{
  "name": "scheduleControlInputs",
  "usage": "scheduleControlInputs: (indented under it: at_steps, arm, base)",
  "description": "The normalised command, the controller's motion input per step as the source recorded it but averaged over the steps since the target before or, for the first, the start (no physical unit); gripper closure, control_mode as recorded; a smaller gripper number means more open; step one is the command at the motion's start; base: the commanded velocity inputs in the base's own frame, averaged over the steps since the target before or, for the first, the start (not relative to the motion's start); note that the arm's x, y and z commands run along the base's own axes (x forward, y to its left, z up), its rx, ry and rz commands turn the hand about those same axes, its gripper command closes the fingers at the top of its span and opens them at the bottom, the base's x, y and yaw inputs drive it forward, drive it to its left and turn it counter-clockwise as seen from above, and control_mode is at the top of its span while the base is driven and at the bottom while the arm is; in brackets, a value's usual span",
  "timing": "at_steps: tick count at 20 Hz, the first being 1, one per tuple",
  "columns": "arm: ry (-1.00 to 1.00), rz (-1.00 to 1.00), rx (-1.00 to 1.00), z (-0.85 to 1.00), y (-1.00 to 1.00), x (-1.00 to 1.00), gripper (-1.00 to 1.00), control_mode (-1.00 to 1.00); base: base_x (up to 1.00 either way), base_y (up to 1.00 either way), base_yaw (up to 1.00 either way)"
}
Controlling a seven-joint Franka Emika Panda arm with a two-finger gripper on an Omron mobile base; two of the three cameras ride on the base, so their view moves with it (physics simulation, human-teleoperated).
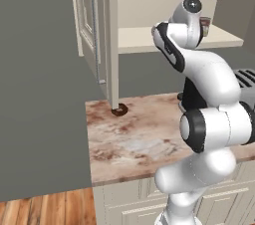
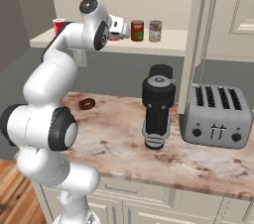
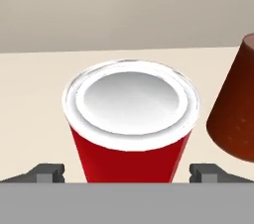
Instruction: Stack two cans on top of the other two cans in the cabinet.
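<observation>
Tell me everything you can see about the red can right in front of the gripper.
The red can stands upright on the beige cabinet shelf. Its body is plain red, its flat top silvery white with a raised rim. It sits between the open gripper fingertips, which are not touching it. A dark brown can stands close beside it.
</observation>
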Motion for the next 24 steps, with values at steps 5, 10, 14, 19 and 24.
scheduleControlInputs:
  at_steps: [5,10,14,19,24]
  arm:
    - [0.0,0.0,0.0,-0.12,0.0,0.17,-1.0,-1.0]
    - [0.0,0.0,0.0,-0.03,-0.01,0.12,1.0,-1.0]
    - [0.0,0.0,0.0,-0.04,-0.04,0.01,1.0,-1.0]
    - [-0.01,0.01,0.0,-0.11,-0.08,-0.05,1.0,-1.0]
    - [-0.01,0.14,0.05,-0.03,-0.06,-0.31,1.0,-1.0]
  base:
    - [0.0,0.0,0.0]
    - [0.0,0.0,0.0]
    - [0.0,0.0,0.0]
    - [0.0,0.0,0.0]
    - [0.0,0.0,0.0]
